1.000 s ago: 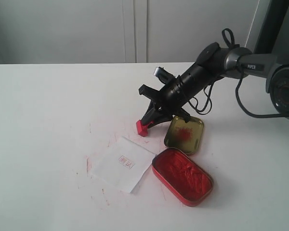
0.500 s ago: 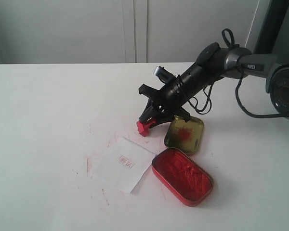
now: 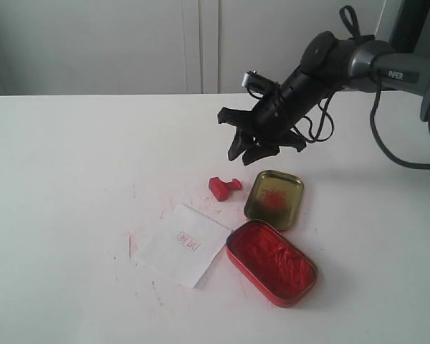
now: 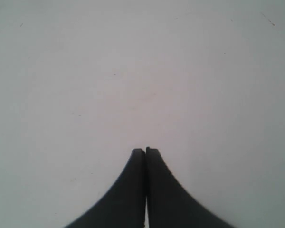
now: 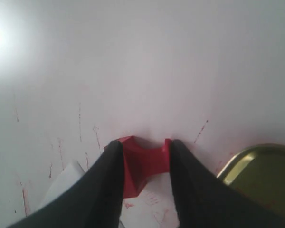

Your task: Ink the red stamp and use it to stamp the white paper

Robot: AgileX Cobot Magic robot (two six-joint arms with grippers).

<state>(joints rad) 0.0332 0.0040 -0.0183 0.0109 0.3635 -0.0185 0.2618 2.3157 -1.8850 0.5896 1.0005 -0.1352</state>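
My right end effector (image 3: 249, 155) hangs open above the red stamp (image 3: 223, 186), which seems to lie on its side on the surface, between the white paper (image 3: 180, 244) and the gold lid (image 3: 287, 190). The paper already bears a red imprint, so I judge my best move is to lift straight clear without clipping the stamp. The rectangular ink tin (image 3: 229, 252) is full of red paste, and the lid holds only a red smear. My left end effector (image 4: 145, 151) is closed on nothing.

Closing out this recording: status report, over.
Right gripper open, empty, raised clear of red stamp. Left gripper shut. Stamp lies tipped beside white paper; imprint on paper. Nothing blocking.
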